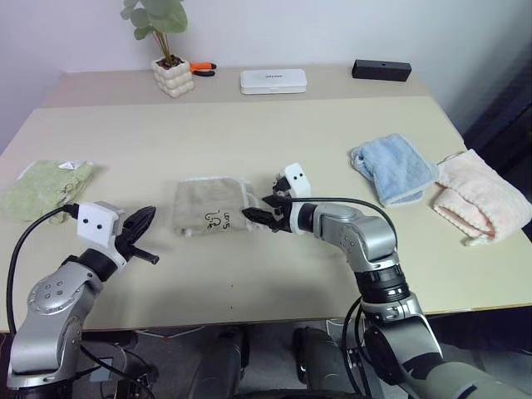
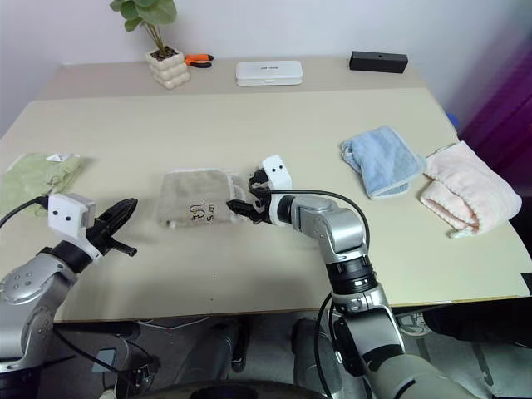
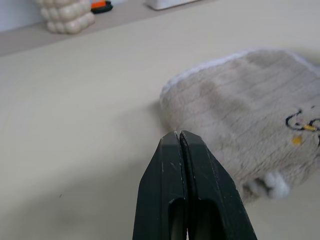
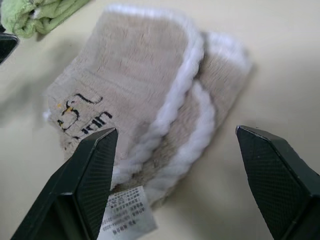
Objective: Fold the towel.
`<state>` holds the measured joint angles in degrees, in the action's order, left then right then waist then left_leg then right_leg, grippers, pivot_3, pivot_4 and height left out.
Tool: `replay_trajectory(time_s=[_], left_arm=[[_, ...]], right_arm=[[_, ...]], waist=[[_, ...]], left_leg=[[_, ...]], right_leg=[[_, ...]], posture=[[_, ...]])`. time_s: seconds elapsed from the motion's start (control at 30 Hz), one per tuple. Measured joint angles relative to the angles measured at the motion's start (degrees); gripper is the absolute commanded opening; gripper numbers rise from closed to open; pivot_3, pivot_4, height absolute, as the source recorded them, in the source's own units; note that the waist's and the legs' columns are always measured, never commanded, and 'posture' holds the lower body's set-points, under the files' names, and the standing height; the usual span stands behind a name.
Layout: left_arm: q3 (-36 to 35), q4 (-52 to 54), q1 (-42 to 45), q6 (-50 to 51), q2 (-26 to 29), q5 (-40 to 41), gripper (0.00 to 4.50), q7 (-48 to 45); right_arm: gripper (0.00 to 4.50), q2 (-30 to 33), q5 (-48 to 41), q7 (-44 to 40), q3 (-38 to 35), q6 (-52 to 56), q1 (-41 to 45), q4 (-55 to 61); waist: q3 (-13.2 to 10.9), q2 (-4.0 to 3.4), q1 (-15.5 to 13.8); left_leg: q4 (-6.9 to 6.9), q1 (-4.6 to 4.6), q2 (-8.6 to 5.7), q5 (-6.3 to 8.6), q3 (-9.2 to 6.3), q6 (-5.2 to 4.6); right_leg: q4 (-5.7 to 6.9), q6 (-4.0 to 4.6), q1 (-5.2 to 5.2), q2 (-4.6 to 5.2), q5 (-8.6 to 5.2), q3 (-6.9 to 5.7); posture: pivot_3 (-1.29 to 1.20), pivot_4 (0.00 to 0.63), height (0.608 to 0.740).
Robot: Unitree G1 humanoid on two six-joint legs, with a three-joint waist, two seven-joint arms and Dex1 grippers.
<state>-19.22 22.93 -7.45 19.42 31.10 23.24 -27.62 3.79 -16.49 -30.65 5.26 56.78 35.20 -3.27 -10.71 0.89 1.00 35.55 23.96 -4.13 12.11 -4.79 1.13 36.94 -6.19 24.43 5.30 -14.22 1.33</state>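
- Container: a white knobbly pot [image 1: 173,77] at the table's far edge, about 11 o'clock from the towel, holds a green leafy plant [image 1: 155,17].
- Surface and room: a pale beige table [image 1: 249,133] stands against a plain white wall [image 1: 332,29].
- Task item: the tan towel [image 1: 209,208] lies folded at the table's centre, white corded edges stacked on its right side, printed mark upward, a small label [image 4: 126,214] at one corner.
- My right pincer [image 1: 264,211] is spread wide at the towel's right edge, one finger on each side of the corded edging, gripping nothing.
- My left pincer [image 1: 140,235] is pressed together, empty, off the towel at 8 o'clock.
- Surroundings: green towel [image 1: 46,187] at 9 o'clock; blue towel [image 1: 391,169] and pink towel [image 1: 480,202] at 3 o'clock; orange-handled pliers [image 1: 202,69], white case [image 1: 273,80] and black box [image 1: 381,70] along the far edge.
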Motion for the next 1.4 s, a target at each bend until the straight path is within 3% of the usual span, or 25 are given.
replay_trajectory(time_s=[0.13,0.17,0.23,0.4,0.43,0.7,1.03,1.23,1.4], left_arm=[[0.59,1.17,0.25,0.35,-0.86,0.03,0.00,0.08],[0.59,1.30,0.24,0.46,-0.87,0.06,0.00,0.02],[0.69,1.87,0.30,1.25,-0.87,0.60,0.00,-0.40],[1.18,3.20,0.14,2.42,-1.13,2.05,0.00,-0.98],[1.21,3.29,0.14,2.63,-1.26,2.31,0.00,-0.96],[2.77,4.23,0.19,2.82,-2.21,2.34,0.00,-0.35],[8.07,2.21,6.24,2.83,-4.32,1.65,0.00,0.00],[11.37,-1.05,10.98,2.59,-5.18,1.00,0.00,-1.11],[12.01,-2.83,12.77,2.50,-5.28,1.01,0.00,-2.36]], right_arm=[[3.81,-2.10,-0.70,1.06,-0.21,0.42,2.30,-3.75],[3.58,-2.55,-0.77,1.09,-0.18,0.35,2.67,-4.35],[3.00,-3.24,-0.78,1.18,-0.05,-0.17,3.76,-6.41],[0.39,-5.13,-2.41,1.24,-1.07,-0.44,4.38,-8.19],[0.06,-5.19,-2.85,1.24,-1.34,-0.44,4.73,-8.16],[0.06,-3.64,-4.00,4.32,-5.15,-5.14,5.71,-6.36],[0.06,9.18,-5.97,17.68,-27.53,-17.14,14.21,-7.96],[0.06,10.88,-11.19,27.89,-38.78,-13.09,13.61,-9.10],[0.06,10.95,-14.69,37.01,-46.24,-5.24,4.30,-3.64]], waist=[[0.00,0.00,0.22],[0.00,0.00,0.21],[0.00,0.00,0.20],[-0.01,-0.01,0.17],[0.00,-0.01,0.18],[-0.01,-0.02,0.04],[-0.01,-0.02,0.26],[-0.04,-0.06,0.01],[-0.05,-0.09,-0.35]], left_leg=[[0.00,-0.01,0.03,0.00,-0.01,0.00],[0.00,-0.02,0.04,0.00,-0.01,0.00],[0.00,-0.02,0.04,0.00,-0.01,0.00],[0.00,-0.01,0.03,0.00,-0.01,0.00],[0.00,-0.01,0.03,0.00,-0.01,0.00],[-0.01,0.00,0.02,0.00,-0.02,0.00],[-0.04,0.06,0.04,-0.01,0.03,-0.01],[-0.04,0.06,0.06,-0.02,0.05,-0.03],[0.00,0.13,0.00,-0.02,0.06,-0.05]], right_leg=[[0.04,-0.09,0.02,-0.16,0.06,0.00],[0.04,-0.09,0.02,-0.17,0.06,0.00],[0.03,-0.10,0.01,-0.17,0.06,0.00],[0.03,-0.10,0.02,-0.17,0.06,0.00],[0.03,-0.10,0.02,-0.17,0.06,0.00],[0.02,-0.10,0.02,-0.17,0.06,0.00],[-0.01,-0.12,0.03,-0.19,0.07,0.00],[0.02,-0.12,0.02,-0.18,0.06,0.01],[0.00,-0.12,0.01,-0.12,0.06,0.00]], posture=[[0.00,0.150,0.729],[0.00,0.150,0.729],[0.00,0.150,0.729],[0.00,0.150,0.729],[0.00,0.150,0.729],[0.00,0.150,0.729],[0.00,0.150,0.729],[0.00,0.150,0.729],[0.00,0.150,0.729]])
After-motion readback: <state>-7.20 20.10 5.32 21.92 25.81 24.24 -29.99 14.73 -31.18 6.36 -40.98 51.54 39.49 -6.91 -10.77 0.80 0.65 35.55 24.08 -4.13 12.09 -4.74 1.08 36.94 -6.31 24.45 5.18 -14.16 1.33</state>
